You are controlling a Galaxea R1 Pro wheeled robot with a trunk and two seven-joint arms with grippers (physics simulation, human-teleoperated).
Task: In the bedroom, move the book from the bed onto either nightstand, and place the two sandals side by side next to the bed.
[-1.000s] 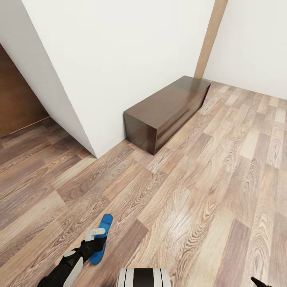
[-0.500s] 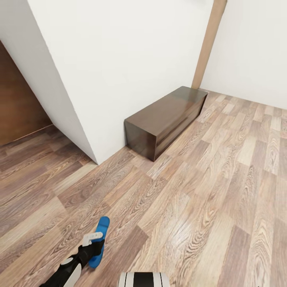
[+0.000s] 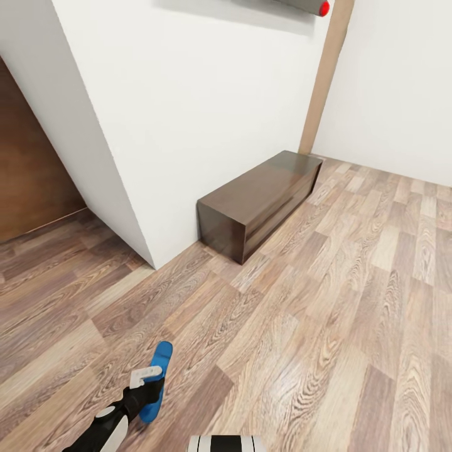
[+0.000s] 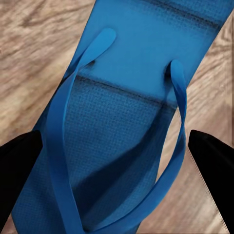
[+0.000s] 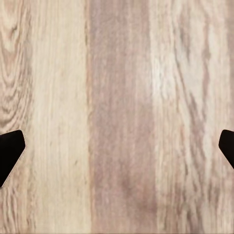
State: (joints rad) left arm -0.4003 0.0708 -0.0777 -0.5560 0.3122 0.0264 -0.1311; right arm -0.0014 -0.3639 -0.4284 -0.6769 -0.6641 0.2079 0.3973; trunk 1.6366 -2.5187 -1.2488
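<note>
Carrying one bright blue flip-flop sandal point(image 3: 157, 380) in the left gripper point(image 4: 117, 161), fingers clamped on the straps' outer sides, thong straps facing the wrist camera. Held low over the mixed-tone wood-plank floor point(image 3: 301, 326), near the robot's front-left. Right gripper point(image 5: 117, 153) spread wide over bare planks, holding nothing. Ahead: low dark-brown wooden cabinet point(image 3: 260, 194) tight against the white wall point(image 3: 188, 119). No bed or book visible. Risk: floppy sole, strap-only pinch, could slip or twist out mid-drive and land crooked.
</note>
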